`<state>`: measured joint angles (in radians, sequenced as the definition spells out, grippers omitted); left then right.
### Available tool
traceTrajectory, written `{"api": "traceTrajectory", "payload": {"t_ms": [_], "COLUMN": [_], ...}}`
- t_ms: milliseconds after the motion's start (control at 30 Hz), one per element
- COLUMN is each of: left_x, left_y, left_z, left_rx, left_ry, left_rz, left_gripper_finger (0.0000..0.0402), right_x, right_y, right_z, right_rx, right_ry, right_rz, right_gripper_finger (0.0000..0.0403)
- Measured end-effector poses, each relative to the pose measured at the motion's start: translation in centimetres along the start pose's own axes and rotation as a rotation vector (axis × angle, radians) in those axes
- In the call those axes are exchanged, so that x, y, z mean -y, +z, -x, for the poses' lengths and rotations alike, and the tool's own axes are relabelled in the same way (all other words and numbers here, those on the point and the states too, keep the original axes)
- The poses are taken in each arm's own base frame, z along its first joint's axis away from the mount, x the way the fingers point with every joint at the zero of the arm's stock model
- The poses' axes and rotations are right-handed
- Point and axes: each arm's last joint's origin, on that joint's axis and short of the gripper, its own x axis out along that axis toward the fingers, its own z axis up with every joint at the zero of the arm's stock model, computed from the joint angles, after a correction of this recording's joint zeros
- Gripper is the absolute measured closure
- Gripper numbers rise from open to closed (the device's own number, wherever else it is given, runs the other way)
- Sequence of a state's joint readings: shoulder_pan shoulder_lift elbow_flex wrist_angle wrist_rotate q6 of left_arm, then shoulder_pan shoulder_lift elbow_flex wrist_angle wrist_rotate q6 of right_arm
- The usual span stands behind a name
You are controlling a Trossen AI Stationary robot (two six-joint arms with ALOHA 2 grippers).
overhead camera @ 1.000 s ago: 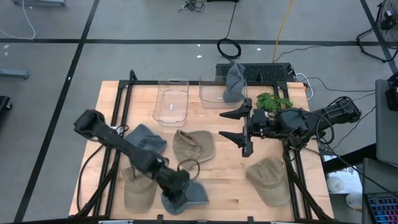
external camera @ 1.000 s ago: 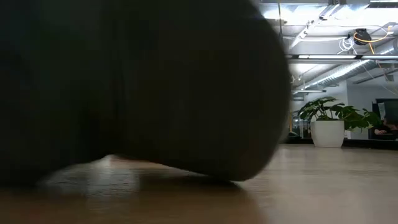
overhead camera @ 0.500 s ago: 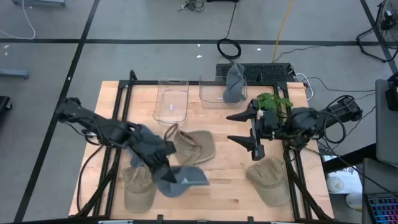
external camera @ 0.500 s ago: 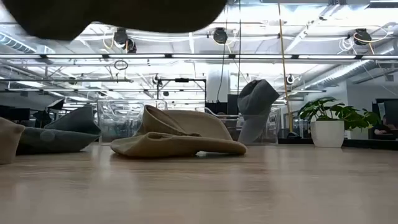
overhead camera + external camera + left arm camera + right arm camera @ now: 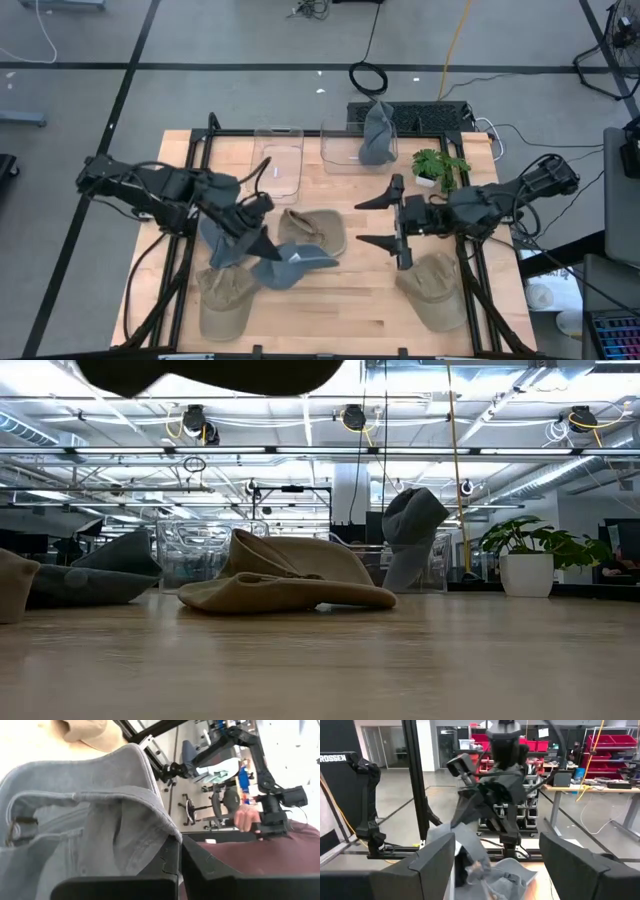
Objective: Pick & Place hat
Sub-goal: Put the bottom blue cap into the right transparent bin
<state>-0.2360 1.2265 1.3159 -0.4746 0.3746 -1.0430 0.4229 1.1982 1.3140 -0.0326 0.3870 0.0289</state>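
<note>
My left gripper [image 5: 266, 250] is shut on a grey hat [image 5: 292, 266], held above the table near its middle; the hat fills the left wrist view [image 5: 95, 815] and shows as a dark shape at the top of the low view [image 5: 220, 372]. My right gripper [image 5: 362, 222] is open and empty, level above the table right of the middle, facing the held hat [image 5: 487, 867]. A second grey hat [image 5: 218, 238] lies under my left arm. A third grey hat [image 5: 378, 130] hangs over the wall of a clear bin [image 5: 345, 148]. My left gripper pinches a seamed edge of the grey hat's cloth [image 5: 162, 827] between its two fingers [image 5: 200, 865]. The hat is lifted clear of the table and hangs beyond the fingertips, toward the table's right side, slack and crumpled.
Tan hats lie at the middle [image 5: 312, 232], near left [image 5: 225, 300] and near right [image 5: 435, 290]. A second clear bin [image 5: 277, 162] stands at the far side, with a small plant [image 5: 440, 165] to its right. A person's hand [image 5: 245, 817] shows beyond the table.
My left gripper has risen and gone from the table's near edge toward its middle, carrying the grey hat. The hat, which lay right before the low camera, is now lifted clear of the table. My right gripper has stayed open and shifted only a little.
</note>
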Motion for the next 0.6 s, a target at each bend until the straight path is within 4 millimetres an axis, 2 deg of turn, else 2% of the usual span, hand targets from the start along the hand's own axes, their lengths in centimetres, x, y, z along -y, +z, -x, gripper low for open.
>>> {"api": "traceTrajectory", "payload": {"t_ms": [233,600], "left_x": [-0.4,0.4], "left_y": [1.4,2.6], "left_z": [1.1,3.3], "left_rx": [0.067,0.197], "left_ry": [-0.013,-0.077], "left_rz": [-0.094,-0.258], "left_gripper_finger": [0.04,0.0401], "right_x": [-0.6,-0.4], "right_y": [-1.4,-1.4], "right_z": [-1.6,-1.8], "right_rx": [-0.051,-0.049], "right_ry": [-0.001,-0.018], "right_rz": [0.02,-0.028], "right_gripper_finger": [0.0124,0.0124]}}
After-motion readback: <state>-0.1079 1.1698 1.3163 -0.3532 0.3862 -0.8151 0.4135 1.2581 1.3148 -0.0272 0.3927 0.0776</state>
